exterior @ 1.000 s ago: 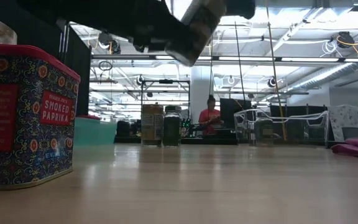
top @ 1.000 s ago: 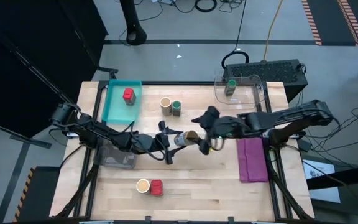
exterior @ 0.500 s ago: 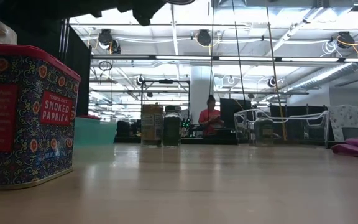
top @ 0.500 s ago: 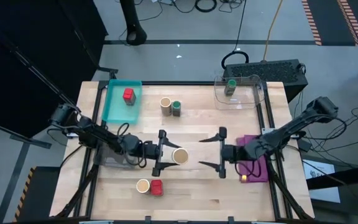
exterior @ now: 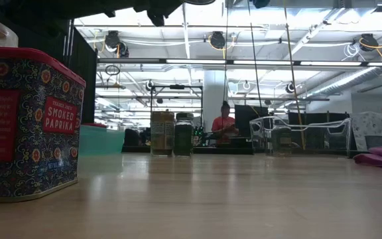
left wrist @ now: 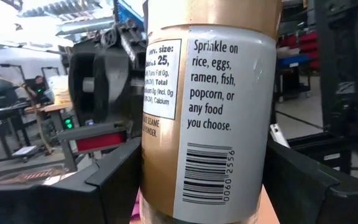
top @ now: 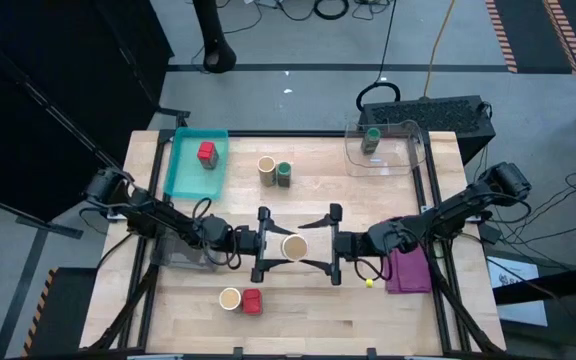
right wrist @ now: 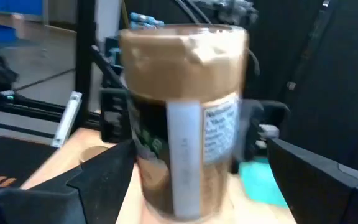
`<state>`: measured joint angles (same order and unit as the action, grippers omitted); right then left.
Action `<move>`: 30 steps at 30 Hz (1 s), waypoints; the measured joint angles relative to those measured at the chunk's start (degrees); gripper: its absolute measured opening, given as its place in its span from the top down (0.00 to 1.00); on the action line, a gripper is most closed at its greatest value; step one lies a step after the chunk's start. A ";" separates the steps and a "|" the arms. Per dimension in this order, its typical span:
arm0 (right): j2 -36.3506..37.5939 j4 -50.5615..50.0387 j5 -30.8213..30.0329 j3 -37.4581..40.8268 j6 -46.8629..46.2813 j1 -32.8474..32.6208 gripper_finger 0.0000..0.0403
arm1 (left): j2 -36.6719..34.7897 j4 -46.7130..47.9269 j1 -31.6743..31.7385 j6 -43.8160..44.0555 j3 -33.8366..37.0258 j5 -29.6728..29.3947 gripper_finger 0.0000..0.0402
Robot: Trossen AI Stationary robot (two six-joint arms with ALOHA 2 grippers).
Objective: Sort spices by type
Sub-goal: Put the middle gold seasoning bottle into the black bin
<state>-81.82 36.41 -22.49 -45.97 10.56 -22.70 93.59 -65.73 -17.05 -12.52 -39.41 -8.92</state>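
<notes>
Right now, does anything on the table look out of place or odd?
Yes. One tan spice jar is up off the table at the middle, between the left gripper and the right gripper; the other jars stand on the wood or in trays.

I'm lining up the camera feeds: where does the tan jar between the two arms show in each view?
High view: tan jar at table centre, between both tools.
Low view: not visible; only the arms' dark undersides at the top edge.
Left wrist view: fills the centre, label facing.
Right wrist view: centre.
Shared landmark: teal tray.
</notes>
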 joint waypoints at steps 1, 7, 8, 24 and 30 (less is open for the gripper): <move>0.00 0.19 0.63 -0.37 0.03 0.37 0.14 | 0.06 0.26 0.05 0.01 -0.01 -0.06 0.29; -0.45 0.34 7.38 -1.78 -0.88 2.88 0.14 | 0.58 0.58 0.79 -0.02 -0.01 -1.69 0.29; -0.74 0.31 7.61 -2.06 -0.90 3.23 0.14 | 0.58 0.48 1.01 -0.03 -0.01 -1.70 0.29; -0.90 -1.12 10.17 -2.04 1.18 5.69 0.41 | 0.58 0.10 2.04 -1.48 -0.23 -2.06 0.25; -0.89 -1.71 10.11 -2.04 2.03 5.90 0.41 | 0.58 0.94 2.06 -1.34 -0.23 -2.31 0.24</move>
<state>-82.72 34.70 -12.39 -48.01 12.58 -16.80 94.17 -64.79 -14.98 -13.86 -39.64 -11.23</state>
